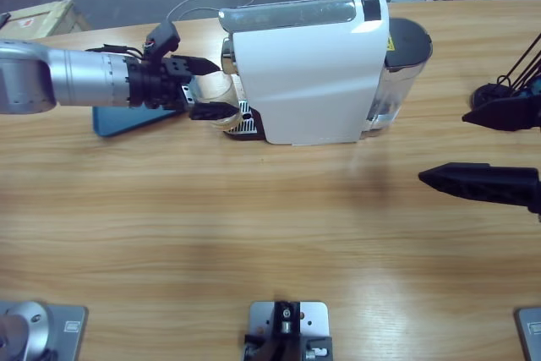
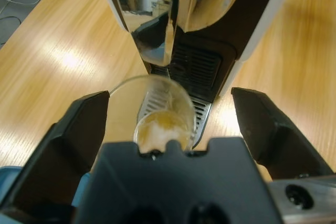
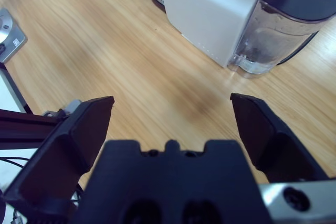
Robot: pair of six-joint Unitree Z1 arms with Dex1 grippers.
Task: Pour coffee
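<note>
Left claw (image 1: 200,87) wide open, straddling glass (image 2: 160,114) on drip tray under machine (image 1: 308,69) spout; nothing gripped. Coffee (image 2: 160,128) in glass bottom. Right claw (image 3: 170,124) open, empty, over bench (image 1: 254,234). Risk: off-centre closure tips glass, spills coffee.

A little tan-brown coffee (image 2: 160,128) low in a clear glass (image 2: 157,109) on the machine's drip grille.
</note>
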